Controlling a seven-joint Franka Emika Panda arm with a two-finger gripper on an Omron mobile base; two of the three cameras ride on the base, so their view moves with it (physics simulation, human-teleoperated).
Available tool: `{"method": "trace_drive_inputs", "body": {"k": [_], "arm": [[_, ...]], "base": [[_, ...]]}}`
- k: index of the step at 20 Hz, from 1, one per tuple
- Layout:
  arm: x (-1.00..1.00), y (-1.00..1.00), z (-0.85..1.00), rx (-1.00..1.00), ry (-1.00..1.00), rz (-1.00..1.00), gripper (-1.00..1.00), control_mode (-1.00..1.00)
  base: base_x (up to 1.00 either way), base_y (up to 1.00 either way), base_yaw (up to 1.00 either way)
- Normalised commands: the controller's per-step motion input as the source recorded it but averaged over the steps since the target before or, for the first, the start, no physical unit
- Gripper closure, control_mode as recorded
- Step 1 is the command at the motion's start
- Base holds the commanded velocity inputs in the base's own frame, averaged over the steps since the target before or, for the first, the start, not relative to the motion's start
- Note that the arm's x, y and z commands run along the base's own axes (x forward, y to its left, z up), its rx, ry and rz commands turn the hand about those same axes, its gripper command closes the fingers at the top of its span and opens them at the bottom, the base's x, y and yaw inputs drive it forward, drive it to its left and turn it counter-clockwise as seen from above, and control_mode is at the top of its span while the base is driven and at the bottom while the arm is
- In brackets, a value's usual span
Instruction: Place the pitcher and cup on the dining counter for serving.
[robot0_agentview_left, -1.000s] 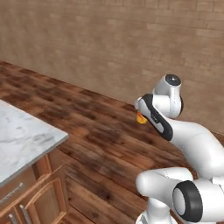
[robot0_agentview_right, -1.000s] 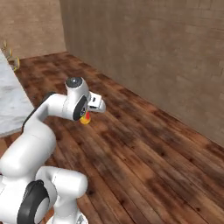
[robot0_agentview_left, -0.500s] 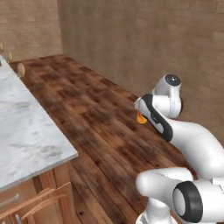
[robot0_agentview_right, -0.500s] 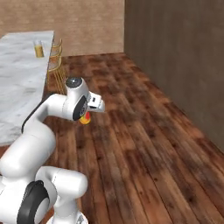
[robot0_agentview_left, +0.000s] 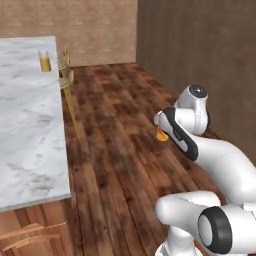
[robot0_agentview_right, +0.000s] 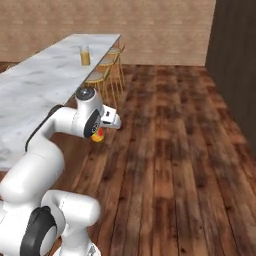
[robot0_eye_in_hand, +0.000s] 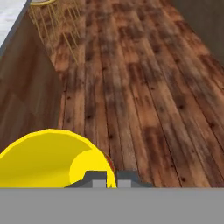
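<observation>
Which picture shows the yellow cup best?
The hand view: the cup looms big and close, pinched at its rim by the gripper. The left and right base views show just a small yellow bit of it peeking below the arm.

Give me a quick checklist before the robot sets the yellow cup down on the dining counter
1. Cup in the gripper: ok, jaws shut on its rim.
2. Pitcher already on the dining counter: ok, upright.
3. Bare counter space near the pitcher: ok.
4. Cup over the counter: not ok, it hangs above the wood floor.
5. Stools clear of the arm's path: cannot tell.
</observation>
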Motion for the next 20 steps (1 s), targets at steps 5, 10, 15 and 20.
{"method": "trace_drive_inputs", "body": {"k": [5, 10, 15, 20], "arm": [[0.00, 0.00, 0.00, 0.00, 0.00, 0.00, 1.00, 1.00], [0.00, 0.00, 0.00, 0.00, 0.00, 0.00, 1.00, 1.00], [0.00, 0.00, 0.00, 0.00, 0.00, 0.00, 1.00, 1.00], [0.00, 0.00, 0.00, 0.00, 0.00, 0.00, 1.00, 1.00]], "base": [[0.99, -0.49, 0.60], [1.00, -0.59, 0.56], [0.99, -0.66, 0.47], [0.83, -0.78, 0.43]]}}
